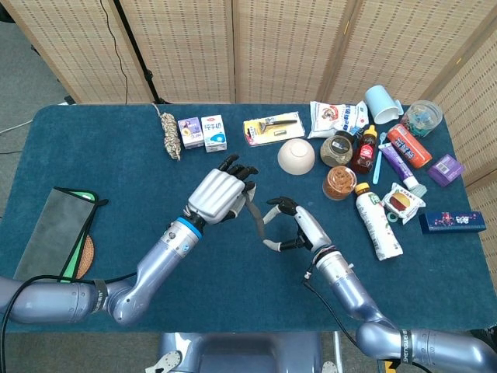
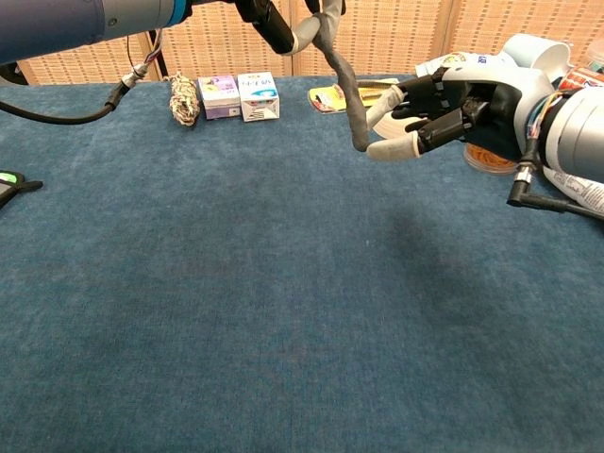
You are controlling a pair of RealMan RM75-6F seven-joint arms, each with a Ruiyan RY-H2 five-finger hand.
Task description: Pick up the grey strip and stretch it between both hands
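My left hand [image 1: 218,194] is raised over the middle of the blue table and holds the top end of the grey strip [image 1: 255,217]. The strip [image 2: 345,87] hangs down freely from those fingers, slightly curved. My right hand [image 1: 293,225] sits just to the right of the strip's lower end, fingers apart and curved toward it. In the chest view the right hand [image 2: 453,106] has its white fingertips [image 2: 389,148] beside the strip's tip, holding nothing; whether they touch it I cannot tell. The left hand [image 2: 293,17] is cut off at the top edge.
A white bowl [image 1: 296,156], jars, bottles, a blue cup [image 1: 382,102] and packets crowd the back right. Two small boxes [image 1: 203,133] and a rope bundle [image 1: 169,135] lie at the back left. A dark folded cloth [image 1: 53,233] sits at the table's left edge.
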